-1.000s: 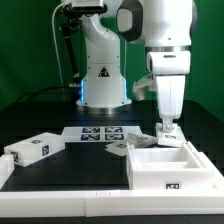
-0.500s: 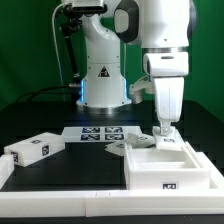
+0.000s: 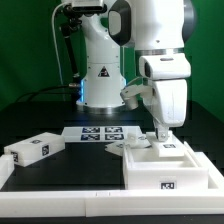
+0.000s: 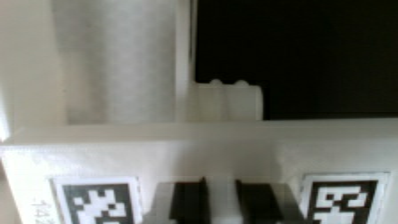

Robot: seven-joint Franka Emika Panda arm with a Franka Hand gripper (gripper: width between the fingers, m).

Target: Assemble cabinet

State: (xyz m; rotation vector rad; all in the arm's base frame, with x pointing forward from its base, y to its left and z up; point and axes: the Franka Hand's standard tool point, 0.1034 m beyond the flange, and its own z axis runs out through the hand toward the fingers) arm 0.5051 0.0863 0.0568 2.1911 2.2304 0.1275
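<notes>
On the black table [image 3: 60, 178], toward the exterior view's right and at the near side, sits the open box [image 3: 170, 168] of the cabinet. It is one white tray-shaped part with its opening facing up. One square tag is visible on it in the exterior view: on the near wall.

One gripper [image 3: 160, 134] hangs from the white arm [image 3: 165, 60] and points straight down at a separate white part that it holds over the far wall of the open box, near that wall's middle in the exterior view. The fingertips are level with the wall's top edge. In the wrist view, two dark fingers [image 4: 183, 200] stand close together, with a narrow pale strip between them. Two tags flank them on a white surface. The fingers pinch the separate white part, not the wall.

One white drawer block lies at the exterior view's left, well apart from the open box. It shows one tag on its near face.

One flat panel [image 3: 118, 148] lies just beside the open box's far left corner, with one tag on its upper face.

One marker board [image 3: 100, 134] lies flat on the table beyond the panel, in front of the arm's base. Four tags can be counted on it.
</notes>
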